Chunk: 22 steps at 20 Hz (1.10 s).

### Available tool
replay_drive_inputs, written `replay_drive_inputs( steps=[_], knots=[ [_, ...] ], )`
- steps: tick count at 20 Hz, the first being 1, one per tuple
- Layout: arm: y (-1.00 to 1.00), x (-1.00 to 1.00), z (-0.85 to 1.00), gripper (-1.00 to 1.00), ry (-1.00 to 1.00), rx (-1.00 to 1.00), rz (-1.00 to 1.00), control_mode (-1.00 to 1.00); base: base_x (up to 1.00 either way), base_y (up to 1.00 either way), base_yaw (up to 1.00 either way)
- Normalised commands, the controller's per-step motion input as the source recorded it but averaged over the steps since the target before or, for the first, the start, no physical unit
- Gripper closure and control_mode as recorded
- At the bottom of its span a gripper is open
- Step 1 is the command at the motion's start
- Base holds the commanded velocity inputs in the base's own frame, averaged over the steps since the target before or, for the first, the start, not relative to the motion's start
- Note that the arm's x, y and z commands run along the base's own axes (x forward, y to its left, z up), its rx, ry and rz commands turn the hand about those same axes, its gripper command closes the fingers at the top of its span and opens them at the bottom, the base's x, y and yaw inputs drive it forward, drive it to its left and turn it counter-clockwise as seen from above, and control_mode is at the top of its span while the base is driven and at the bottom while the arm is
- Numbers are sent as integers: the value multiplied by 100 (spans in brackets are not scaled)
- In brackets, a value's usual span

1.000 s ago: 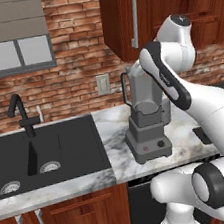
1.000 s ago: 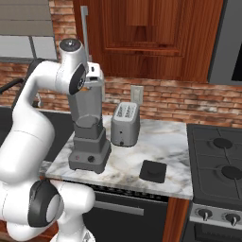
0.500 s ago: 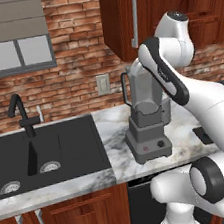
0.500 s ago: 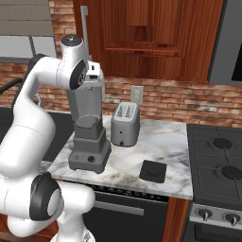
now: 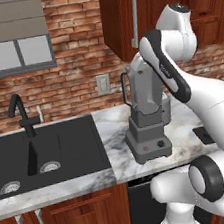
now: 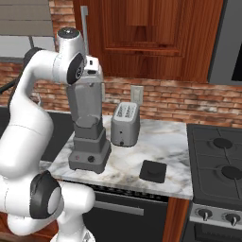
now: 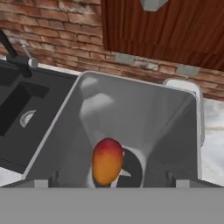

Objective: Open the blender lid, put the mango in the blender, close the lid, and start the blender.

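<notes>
Up front in the left base view, the blender (image 5: 146, 116) stands on the marble table (image 5: 111, 126) right of the black sink (image 5: 44, 154), the white arm bent over its jar top. From the right base view it sits left of the toaster (image 6: 125, 124), the blender lid (image 6: 153, 170) lying flat on the table well apart. Looking down in the hand view, the mango (image 7: 106, 161) sits inside the open jar, free of the tool, whose jaws stand wide at either side.
</notes>
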Motion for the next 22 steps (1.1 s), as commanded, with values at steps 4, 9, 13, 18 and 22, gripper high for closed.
replay_drive_inputs(
  steps=[4, 9, 13, 18, 22],
  knots=[
    [-8, -53, 66, -100, -9, 0, -4, -100, 0, 0, 0],
    [-50, -77, 12, -100, -4, 3, -5, -100, 0, 0, 0],
    [-93, -83, -40, -100, 0, 14, -7, -100, 0, 0, 0],
    [-100, -60, -92, -100, 0, 3, -10, -100, 0, 0, 0],
    [-100, -29, -100, -100, 3, -2, -13, -100, 0, 0, 0]
  ],
)
